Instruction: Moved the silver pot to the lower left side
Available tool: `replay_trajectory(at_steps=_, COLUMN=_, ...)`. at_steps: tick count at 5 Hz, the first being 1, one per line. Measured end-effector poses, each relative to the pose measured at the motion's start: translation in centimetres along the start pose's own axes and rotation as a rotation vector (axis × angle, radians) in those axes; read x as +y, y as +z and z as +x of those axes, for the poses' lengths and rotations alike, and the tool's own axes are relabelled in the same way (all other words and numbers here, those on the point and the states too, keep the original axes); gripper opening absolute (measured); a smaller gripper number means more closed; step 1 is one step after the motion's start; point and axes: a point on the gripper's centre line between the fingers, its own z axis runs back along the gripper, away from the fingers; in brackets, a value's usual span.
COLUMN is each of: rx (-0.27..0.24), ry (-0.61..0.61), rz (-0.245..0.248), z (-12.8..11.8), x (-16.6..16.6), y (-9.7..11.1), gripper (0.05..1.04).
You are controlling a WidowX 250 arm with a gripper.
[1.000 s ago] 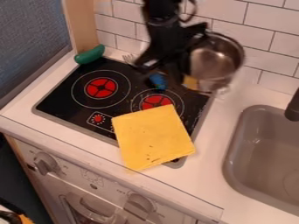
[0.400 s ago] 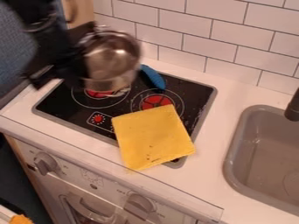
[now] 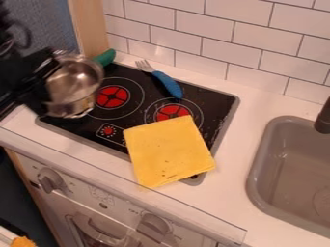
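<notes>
Where pot [image 3: 76,86] overlaps, green object [image 3: 105,57] partly hidden, pincer [image 3: 29,81] blurred

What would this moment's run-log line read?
gripper: holding silver pot | pot position: over left end of stovetop | yellow cloth: over stovetop's front edge | blue-handled fork: across stovetop's back edge

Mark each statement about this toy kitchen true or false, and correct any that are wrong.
1. The gripper holds the silver pot. True.
2. The yellow cloth lies in the sink. False: the yellow cloth lies partly on the stovetop, left of the sink.
3. The blue-handled fork has its tines toward the tiled wall. True.
4. The burner centers are green. False: the burner centers are red.
</notes>
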Motion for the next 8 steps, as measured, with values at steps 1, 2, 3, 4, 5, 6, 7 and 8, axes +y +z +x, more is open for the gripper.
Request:
replay_trajectory(at_steps=1, rx=0.017, ry=0.027, rz=0.017, z=1.1, x=0.8, y=-1.8, gripper=0.073)
replay_trajectory(at_steps=2, rx=0.036, ry=0.057, rz=0.012, z=1.9, x=0.4, y=-3.7, gripper=0.073)
replay_trajectory(at_steps=3, rx=0.04, ry=0.069, rz=0.027, z=2.8, x=0.1, y=-5.1, gripper=0.073)
replay_trajectory(at_steps=4, rx=0.051, ry=0.087, rz=0.011, z=3.0, x=-0.5, y=-5.9, gripper=0.113)
replay_trajectory(at_steps=5, rx=0.084, ry=0.109, rz=0.016, z=3.0, x=-0.7, y=-6.5, gripper=0.297)
replay_trajectory(at_steps=6, rx=0.1, ry=0.098, rz=0.03, z=2.6, x=-1.3, y=-6.7, gripper=0.585)
replay_trajectory(at_steps=7, rx=0.108, ry=0.1, rz=0.023, z=2.7, x=-1.8, y=-6.5, gripper=0.884)
replay_trajectory(at_steps=8, rx=0.125, ry=0.089, rz=0.042, z=2.9, x=-2.1, y=-5.5, gripper=1.007)
